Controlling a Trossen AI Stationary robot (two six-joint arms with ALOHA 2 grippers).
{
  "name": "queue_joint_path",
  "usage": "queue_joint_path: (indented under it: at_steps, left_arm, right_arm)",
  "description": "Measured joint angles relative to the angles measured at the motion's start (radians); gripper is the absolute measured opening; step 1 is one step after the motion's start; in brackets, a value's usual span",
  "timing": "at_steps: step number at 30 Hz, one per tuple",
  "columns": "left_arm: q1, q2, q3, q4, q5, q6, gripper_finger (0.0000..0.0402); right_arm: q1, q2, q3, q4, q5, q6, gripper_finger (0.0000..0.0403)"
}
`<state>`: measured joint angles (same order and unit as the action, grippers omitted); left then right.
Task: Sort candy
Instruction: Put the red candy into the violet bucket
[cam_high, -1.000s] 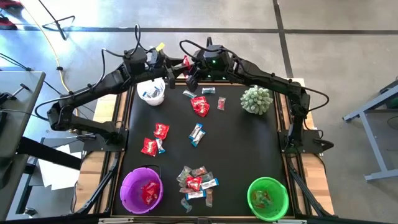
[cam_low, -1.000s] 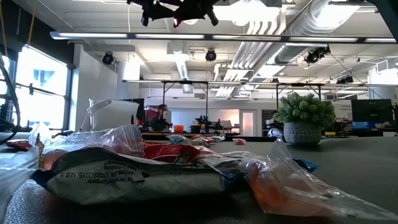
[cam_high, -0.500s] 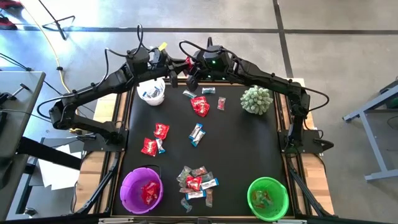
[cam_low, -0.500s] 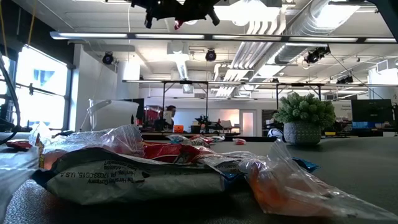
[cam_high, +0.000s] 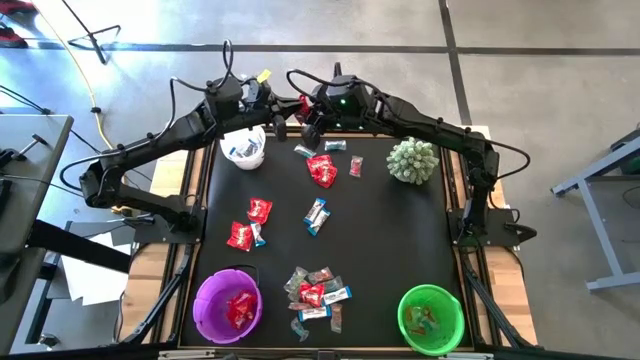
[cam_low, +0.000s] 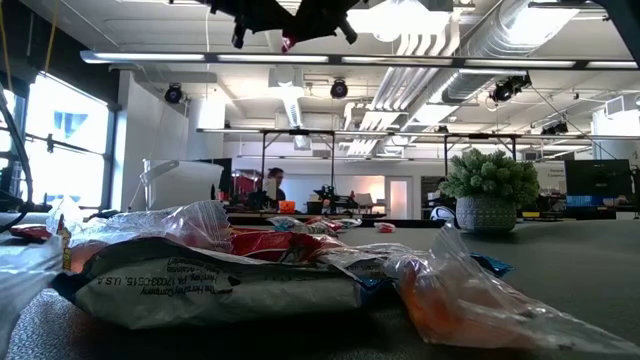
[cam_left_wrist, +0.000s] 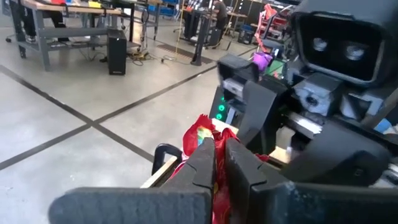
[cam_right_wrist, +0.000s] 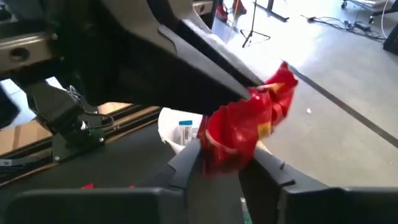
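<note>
Glossy red candy packet (cam_right_wrist: 249, 127), matt black table (cam_high: 390, 240)

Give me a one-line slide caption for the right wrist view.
Mid-air handover: left gripper pinches a red candy packet sitting between the right gripper fingers, beside the white bowl.

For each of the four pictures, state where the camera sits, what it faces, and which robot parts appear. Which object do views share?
High: overhead, facing down on the table; both arms.
Low: table height, facing the room across candy; both hands overhead.
Left wrist: behind the left hand, shut on the red packet.
Right wrist: behind the right hand, around that packet.
Shared: the red packet, in all four.
</note>
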<state>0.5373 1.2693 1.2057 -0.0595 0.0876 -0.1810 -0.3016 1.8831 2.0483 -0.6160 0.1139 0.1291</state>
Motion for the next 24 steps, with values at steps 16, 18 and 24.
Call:
queue_joint_path:
  at_steps: [16, 18, 24]
  left_arm:
    - [0.0, -0.06, 0.0, -0.181, 0.005, 0.0, 0.0001]
    - [0.0, -0.081, 0.0, -0.264, 0.027, 0.0, 0.0001]
    - [-0.001, -0.141, 0.0, -0.509, 0.146, -0.044, 0.0001]
  right_arm:
    - [0.016, -0.138, 0.0, -0.363, 0.005, 0.102, 0.0161]
    - [0.026, -0.147, 0.0, -0.444, 0.005, 0.156, 0.0161]
    - [0.071, -0.15, 0.0, -0.724, 0.002, 0.328, 0.0161]
